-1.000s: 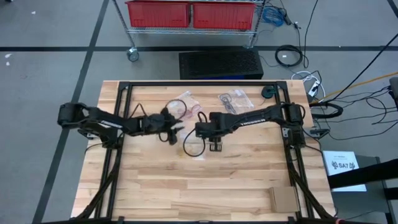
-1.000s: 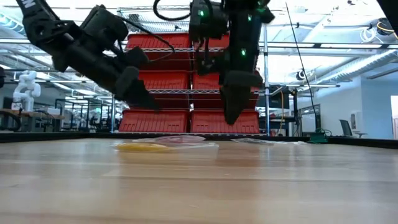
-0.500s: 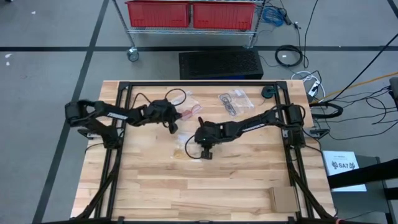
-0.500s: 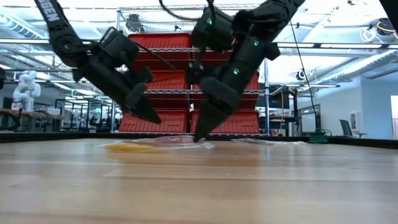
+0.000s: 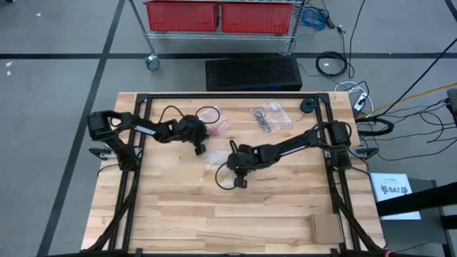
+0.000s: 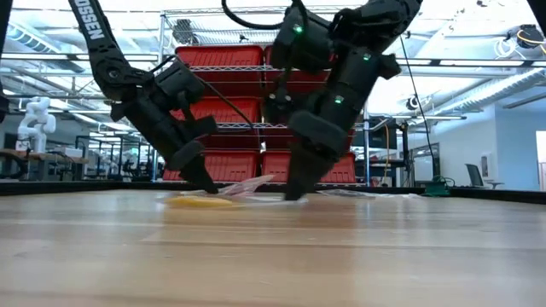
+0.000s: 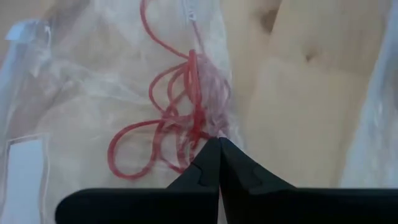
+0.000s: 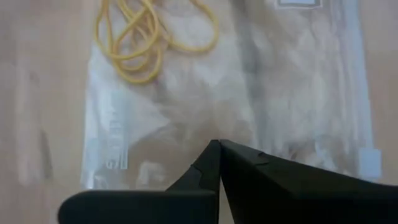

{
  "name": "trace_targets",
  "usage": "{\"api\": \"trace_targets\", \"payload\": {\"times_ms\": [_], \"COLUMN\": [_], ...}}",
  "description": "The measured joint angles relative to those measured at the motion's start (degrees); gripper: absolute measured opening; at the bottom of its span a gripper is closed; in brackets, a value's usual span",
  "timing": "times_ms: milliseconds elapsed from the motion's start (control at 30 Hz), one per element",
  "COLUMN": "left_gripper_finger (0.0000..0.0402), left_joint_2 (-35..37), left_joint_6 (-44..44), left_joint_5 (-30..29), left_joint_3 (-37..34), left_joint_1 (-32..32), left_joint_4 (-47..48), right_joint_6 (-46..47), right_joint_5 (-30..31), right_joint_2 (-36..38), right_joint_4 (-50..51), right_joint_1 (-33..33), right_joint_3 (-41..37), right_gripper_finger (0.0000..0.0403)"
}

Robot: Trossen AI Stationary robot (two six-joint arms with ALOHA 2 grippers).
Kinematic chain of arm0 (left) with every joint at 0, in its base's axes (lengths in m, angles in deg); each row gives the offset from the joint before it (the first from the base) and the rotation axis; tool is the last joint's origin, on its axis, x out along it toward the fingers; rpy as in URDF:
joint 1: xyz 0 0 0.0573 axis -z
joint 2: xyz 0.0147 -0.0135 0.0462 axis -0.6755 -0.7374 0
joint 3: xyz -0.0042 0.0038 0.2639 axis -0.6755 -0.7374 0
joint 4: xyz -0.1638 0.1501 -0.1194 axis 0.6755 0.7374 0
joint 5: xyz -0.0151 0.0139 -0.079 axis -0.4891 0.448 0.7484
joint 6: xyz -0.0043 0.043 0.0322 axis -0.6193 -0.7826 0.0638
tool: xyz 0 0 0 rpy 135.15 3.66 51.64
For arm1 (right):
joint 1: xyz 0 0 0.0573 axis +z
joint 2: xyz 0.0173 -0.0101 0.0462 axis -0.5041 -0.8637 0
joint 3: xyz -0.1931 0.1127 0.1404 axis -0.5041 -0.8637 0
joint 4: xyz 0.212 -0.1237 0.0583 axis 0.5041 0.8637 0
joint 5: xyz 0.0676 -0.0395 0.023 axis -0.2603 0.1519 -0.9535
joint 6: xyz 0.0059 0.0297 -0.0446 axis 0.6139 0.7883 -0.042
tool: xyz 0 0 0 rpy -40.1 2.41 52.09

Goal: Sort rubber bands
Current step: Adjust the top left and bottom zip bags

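With both end effectors pinched together, left end effector (image 7: 219, 144) on the red bands' bag (image 7: 124, 81), right end effector (image 8: 219, 144) on the yellow bands' bag (image 8: 249, 99), film could be torn if lifted.

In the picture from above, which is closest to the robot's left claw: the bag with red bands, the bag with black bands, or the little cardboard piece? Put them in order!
From the left claw:
1. Bag with red bands, right beside the claw, toward the table's far edge.
2. Bag with black bands, farther along that far edge, on the right arm's side.
3. Cardboard piece, at the near right corner.
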Motion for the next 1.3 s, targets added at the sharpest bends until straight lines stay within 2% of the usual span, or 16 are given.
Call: {"api": "trace_targets", "payload": {"times_ms": [267, 467, 600, 733, 833, 900, 1000, 1133, 1300], "left_gripper_finger": [0.0003, 0.0002, 0.0002, 0.0002, 0.0002, 0.0002, 0.0002, 0.0002, 0.0002], "left_joint_2": [5.4, 10.8, 14.3, 18.0, 19.4, 18.8, 15.6, 9.6, 4.7], "left_joint_6": [-0.3, 1.2, 2.5, 5.2, 9.4, 13.0, 19.1, 20.9, 19.2], "left_joint_5": [0.0, -0.1, -0.2, -3.5, -5.0, -5.8, -7.9, -3.9, -0.6], "left_joint_3": [-0.1, -0.1, -0.2, -0.3, -1.5, -1.9, -2.0, -2.1, -2.0], "left_joint_1": [1.5, 7.0, 10.8, 12.6, 12.7, 12.2, 10.7, 11.3, 14.3], "left_joint_4": [10.6, 22.3, 26.9, 22.4, 11.8, 7.9, 8.4, 4.6, 3.3], "right_joint_6": [0.0, 0.6, 2.3, 5.0, 9.1, 12.8, 19.9, 27.3, 28.3], "right_joint_5": [3.6, 7.0, 8.3, 8.2, 8.3, 9.4, 13.8, 15.4, 15.4], "right_joint_2": [4.0, 8.8, 12.6, 13.8, 12.5, 10.6, 7.8, 4.2, 2.6], "right_joint_4": [14.7, 27.1, 24.9, 15.2, 9.9, 8.8, 7.9, 7.0, 7.1], "right_joint_1": [0.3, 0.3, 0.5, 0.5, 0.5, 0.9, 1.7, 3.2, 4.5], "right_joint_3": [-0.3, -0.4, -0.4, -0.3, -0.3, -0.3, -0.3, -0.3, -0.3], "right_gripper_finger": [0.0000, 0.0000, 0.0000, 0.0000, 0.0000, 0.0000, 0.0000, 0.0000, 0.0000]}}
